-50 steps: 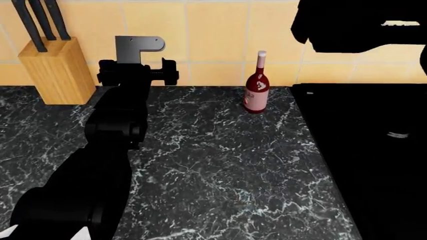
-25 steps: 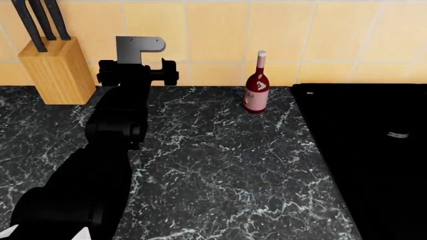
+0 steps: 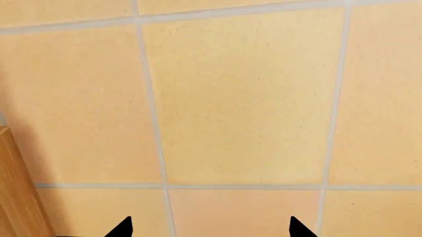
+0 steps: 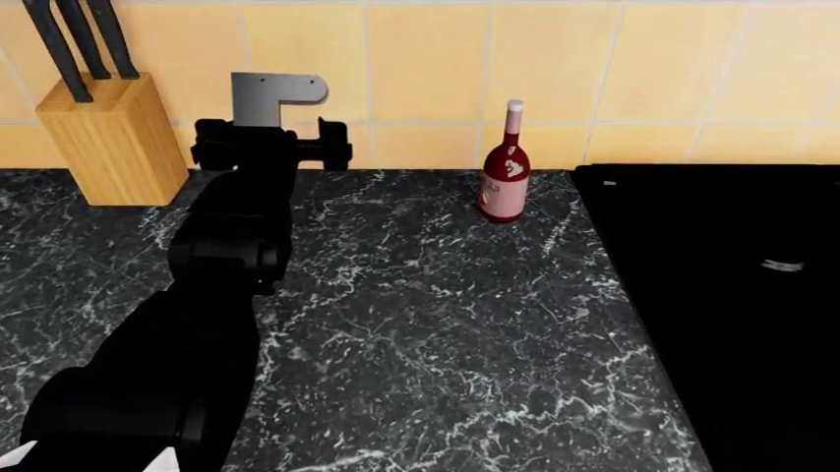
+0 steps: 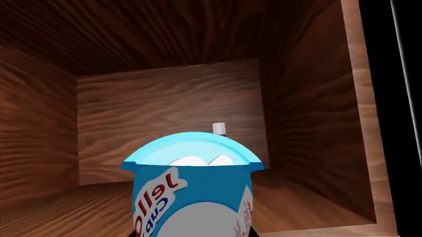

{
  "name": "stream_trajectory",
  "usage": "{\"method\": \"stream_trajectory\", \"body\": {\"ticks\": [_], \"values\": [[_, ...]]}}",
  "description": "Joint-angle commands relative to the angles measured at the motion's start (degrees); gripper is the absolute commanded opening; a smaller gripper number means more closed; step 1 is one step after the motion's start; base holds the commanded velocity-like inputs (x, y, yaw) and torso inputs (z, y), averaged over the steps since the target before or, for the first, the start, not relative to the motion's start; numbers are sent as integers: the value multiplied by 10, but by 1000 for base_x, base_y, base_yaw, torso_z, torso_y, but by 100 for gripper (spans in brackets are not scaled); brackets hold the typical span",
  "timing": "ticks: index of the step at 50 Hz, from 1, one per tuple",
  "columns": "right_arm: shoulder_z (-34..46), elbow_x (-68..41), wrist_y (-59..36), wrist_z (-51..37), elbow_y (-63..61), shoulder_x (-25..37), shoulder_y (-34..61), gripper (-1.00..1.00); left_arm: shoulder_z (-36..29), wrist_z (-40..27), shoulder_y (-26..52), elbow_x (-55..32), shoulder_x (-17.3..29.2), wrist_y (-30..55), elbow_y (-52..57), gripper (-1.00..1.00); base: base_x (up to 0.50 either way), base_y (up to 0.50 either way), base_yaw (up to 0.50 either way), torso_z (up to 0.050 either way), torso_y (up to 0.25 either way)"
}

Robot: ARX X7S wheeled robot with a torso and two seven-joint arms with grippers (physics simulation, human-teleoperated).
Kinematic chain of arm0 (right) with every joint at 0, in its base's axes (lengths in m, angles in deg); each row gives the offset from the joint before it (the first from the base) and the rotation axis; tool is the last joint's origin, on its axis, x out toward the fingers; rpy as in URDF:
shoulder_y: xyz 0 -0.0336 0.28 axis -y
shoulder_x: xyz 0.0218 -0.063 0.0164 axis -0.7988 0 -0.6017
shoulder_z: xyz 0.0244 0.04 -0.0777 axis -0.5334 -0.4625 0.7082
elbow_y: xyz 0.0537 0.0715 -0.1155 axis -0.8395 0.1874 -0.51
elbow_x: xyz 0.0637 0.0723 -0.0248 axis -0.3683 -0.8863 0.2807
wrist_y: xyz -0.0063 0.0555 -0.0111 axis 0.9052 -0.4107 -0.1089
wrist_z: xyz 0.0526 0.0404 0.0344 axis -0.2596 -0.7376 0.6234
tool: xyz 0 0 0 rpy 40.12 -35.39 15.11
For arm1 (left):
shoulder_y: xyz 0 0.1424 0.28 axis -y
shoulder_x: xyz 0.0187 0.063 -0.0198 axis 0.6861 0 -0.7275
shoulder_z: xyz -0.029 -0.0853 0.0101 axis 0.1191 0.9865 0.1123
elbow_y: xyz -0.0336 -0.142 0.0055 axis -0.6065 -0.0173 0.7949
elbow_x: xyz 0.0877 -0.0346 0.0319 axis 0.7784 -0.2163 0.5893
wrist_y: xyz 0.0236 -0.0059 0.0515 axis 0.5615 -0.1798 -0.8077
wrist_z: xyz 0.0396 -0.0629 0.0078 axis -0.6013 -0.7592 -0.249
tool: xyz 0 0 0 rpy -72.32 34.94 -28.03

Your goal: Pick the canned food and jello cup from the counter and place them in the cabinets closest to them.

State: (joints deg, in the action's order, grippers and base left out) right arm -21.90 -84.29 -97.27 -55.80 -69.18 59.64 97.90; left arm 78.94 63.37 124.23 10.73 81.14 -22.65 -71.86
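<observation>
**Jello cup at the cabinet mouth, left arm parked at the tiled wall**

A knife block (image 4: pixel 112 138) stands at the counter's (image 4: pixel 434 334) back-left edge, against the tiled wall (image 4: pixel 420 59). Beside it, the left arm reaches across the counter to that wall; the left gripper (image 3: pixel 209 229) shows only two dark fingertips set well apart, open and empty, facing tile. A wine bottle (image 4: pixel 505 165) stands upright at the counter's back edge, just beside the black stove top (image 4: pixel 709 295). In the right wrist view, the jello cup (image 5: pixel 192 190) fills the foreground before a wooden cabinet interior (image 5: pixel 165 108); the right gripper's fingertips show at both sides of its lower part, holding it. The canned food is out of sight.
</observation>
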Motion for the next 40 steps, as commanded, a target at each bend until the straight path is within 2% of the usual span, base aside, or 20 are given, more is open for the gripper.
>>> {"method": "stream_trajectory", "body": {"ticks": [1, 10, 16, 25, 40], "values": [[-73, 19, -95, 0, 117, -69, 1, -100, -5, -1, 0, -1, 0, 4, 0, 100, 0, 0, 0, 0, 0], [-134, 34, -162, 0, 218, -123, 1, -100, -5, 1, 0, -2, 0, 6, 0, 100, 0, 0, 0, 0, 0], [-145, 39, -188, 0, 284, -136, 1, -100, -4, 3, 0, -2, 0, 8, 0, 100, 0, 0, 0, 0, 0], [-181, 77, -298, 3, 407, -179, 0, -100, -5, 1, 0, -1, 0, 12, 0, 100, 0, 0, 0, 0, 0], [-171, 139, -282, 75, 495, -163, -29, -100, -11, 4, 0, 0, -1, 15, 0, 100, 0, 0, 0, 0, 0]]}}
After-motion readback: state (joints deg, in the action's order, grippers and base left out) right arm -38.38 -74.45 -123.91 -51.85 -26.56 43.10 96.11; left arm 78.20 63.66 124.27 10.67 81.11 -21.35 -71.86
